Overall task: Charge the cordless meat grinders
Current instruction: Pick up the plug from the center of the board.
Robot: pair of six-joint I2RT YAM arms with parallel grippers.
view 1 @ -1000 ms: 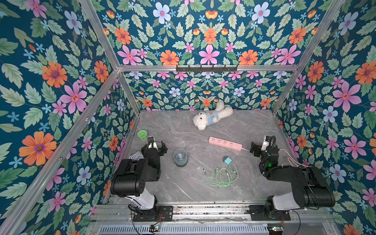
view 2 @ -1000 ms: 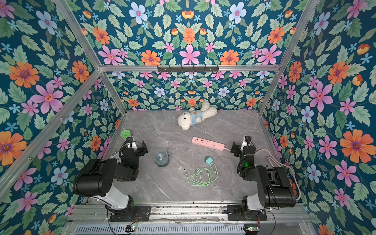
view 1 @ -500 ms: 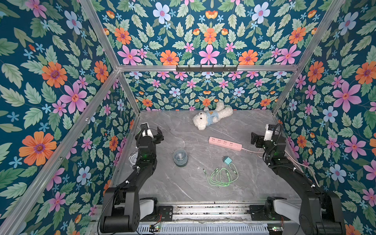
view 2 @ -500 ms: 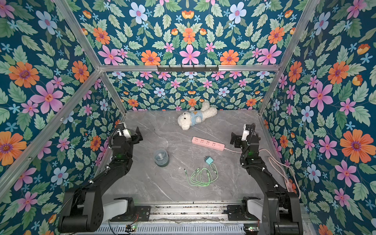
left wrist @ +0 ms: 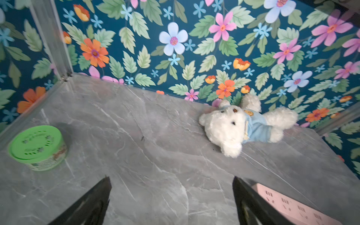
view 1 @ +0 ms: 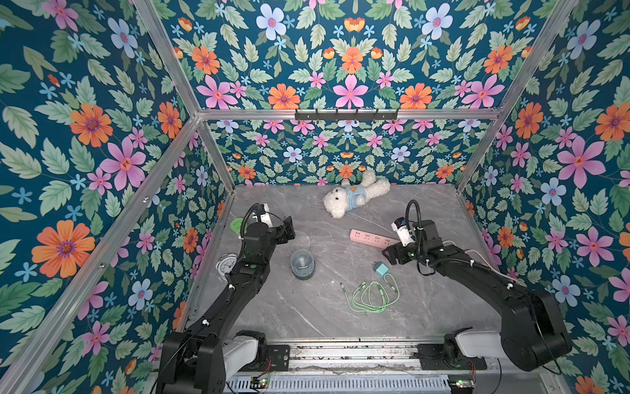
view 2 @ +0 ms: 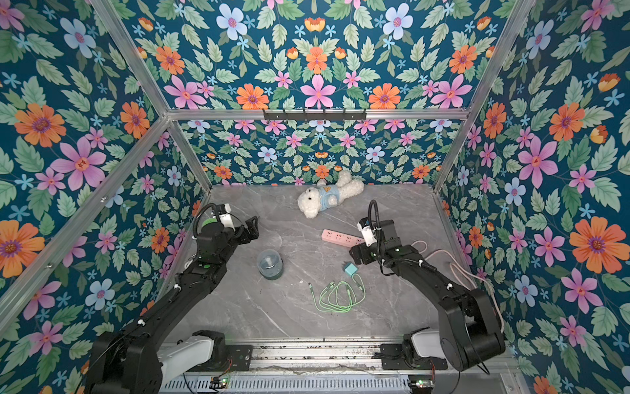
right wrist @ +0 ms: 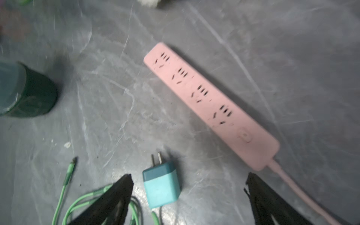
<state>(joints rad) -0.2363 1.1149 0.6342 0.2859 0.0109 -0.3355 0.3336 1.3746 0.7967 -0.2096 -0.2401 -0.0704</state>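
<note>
Grey marble-patterned desk (view 1: 306,317), floral walls on three sides.

Cordless meat grinder (view 1: 302,264), a squat cylinder with a translucent grey-blue dome on a teal-green base, stands upright left of the desk's centre, apart from both arms. It shows in both top views (view 2: 270,264).

Left tool (left wrist: 171,202): fingers spread wide, above bare desk near the left edge, beyond the grinder toward the far edge. A round clear jar with a green lid (left wrist: 37,146) sits by the left edge. A white round alarm clock (view 1: 227,264) is partly hidden behind the left arm.

Right tool (right wrist: 188,181): fingers spread wide, wrist view blurred. It is just beside a small teal plug-in charger block (right wrist: 161,187) whose prongs point toward a long pink power strip (right wrist: 210,105).

A coiled light-green cable (view 1: 371,295) runs from the charger toward the near edge. A white plush bear in a blue shirt (view 1: 354,196) lies by the far edge.
</note>
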